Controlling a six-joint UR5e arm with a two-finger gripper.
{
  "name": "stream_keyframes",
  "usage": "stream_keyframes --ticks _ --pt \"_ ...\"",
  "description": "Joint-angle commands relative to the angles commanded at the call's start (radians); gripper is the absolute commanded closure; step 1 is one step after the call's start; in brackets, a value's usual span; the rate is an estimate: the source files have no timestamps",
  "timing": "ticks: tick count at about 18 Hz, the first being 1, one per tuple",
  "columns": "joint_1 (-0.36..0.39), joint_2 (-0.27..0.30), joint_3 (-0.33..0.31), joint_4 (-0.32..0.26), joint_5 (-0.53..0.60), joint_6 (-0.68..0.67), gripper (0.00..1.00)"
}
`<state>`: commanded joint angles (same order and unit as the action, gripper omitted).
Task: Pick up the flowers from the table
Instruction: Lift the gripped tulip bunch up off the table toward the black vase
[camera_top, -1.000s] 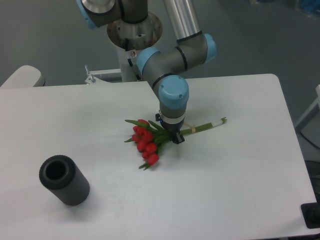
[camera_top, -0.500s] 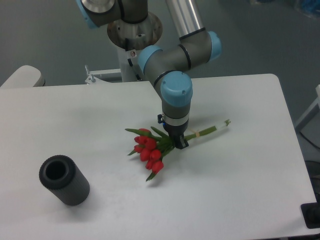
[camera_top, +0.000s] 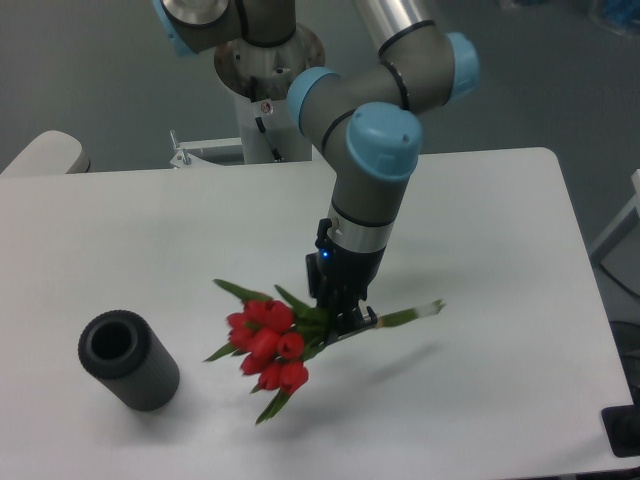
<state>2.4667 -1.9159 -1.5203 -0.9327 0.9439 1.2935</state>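
The flowers (camera_top: 265, 342), a bunch of red tulip buds with green leaves and tied green stems, hang in the air above the white table (camera_top: 120, 240). My gripper (camera_top: 345, 320) is shut on the stems just behind the buds. The buds point to the lower left and the stem ends (camera_top: 425, 310) stick out to the right. A faint shadow of the bunch lies on the table below it. The fingertips are plainly visible.
A dark grey ribbed cylinder (camera_top: 128, 360) stands upright at the front left of the table. The arm's base (camera_top: 268, 60) stands behind the table's far edge. A dark object (camera_top: 622, 432) sits at the front right corner.
The gripper has risen with the flowers in it and come toward the camera. The bunch has left the tabletop and now hangs above it.
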Motion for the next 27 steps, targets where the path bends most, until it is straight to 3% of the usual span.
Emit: stream_keyframes --ticks 5,16,27 --pt "0.005 0.006 0.032 0.0 -0.161 -0.121 0.74" --pt "0.026 0.009 0.045 0.049 -0.22 -0.324 0.74" --pt "0.032 0.009 0.043 0.072 -0.221 -0.335 0.74"
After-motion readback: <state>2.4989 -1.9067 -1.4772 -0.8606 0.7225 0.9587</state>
